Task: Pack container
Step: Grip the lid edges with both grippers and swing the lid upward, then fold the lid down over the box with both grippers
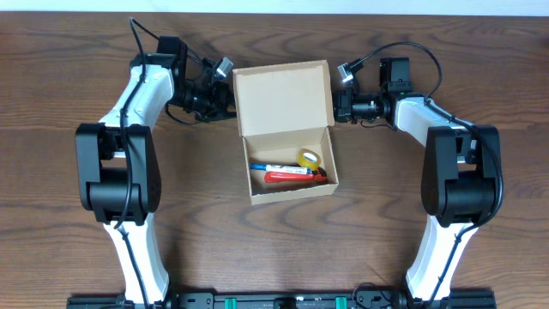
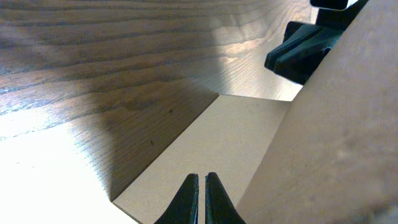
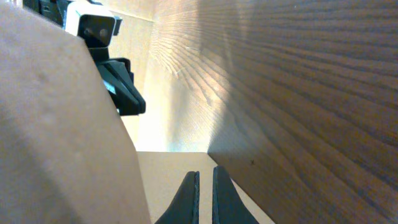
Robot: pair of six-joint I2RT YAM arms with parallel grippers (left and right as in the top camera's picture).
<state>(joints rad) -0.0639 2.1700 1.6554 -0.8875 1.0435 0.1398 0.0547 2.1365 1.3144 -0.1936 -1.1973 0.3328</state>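
The tan cardboard container (image 1: pixel 292 190) sits open at the table's middle, its lid (image 1: pixel 283 99) tilted up at the back. Inside lie a yellow roll (image 1: pixel 309 158), a red tool (image 1: pixel 287 177) and a blue pen (image 1: pixel 276 167). My left gripper (image 1: pixel 230 94) is at the lid's left edge. In the left wrist view its jaws (image 2: pixel 202 178) are closed behind the lid, holding nothing. My right gripper (image 1: pixel 336 101) is at the lid's right edge. Its jaws (image 3: pixel 205 175) are fully closed behind the lid too.
Dark wood table (image 1: pixel 69 69) all round the container. Each wrist view shows the opposite arm's black gripper across the lid, in the left wrist view (image 2: pixel 298 50) and in the right wrist view (image 3: pixel 118 87). The arm bases stand at the front left and front right.
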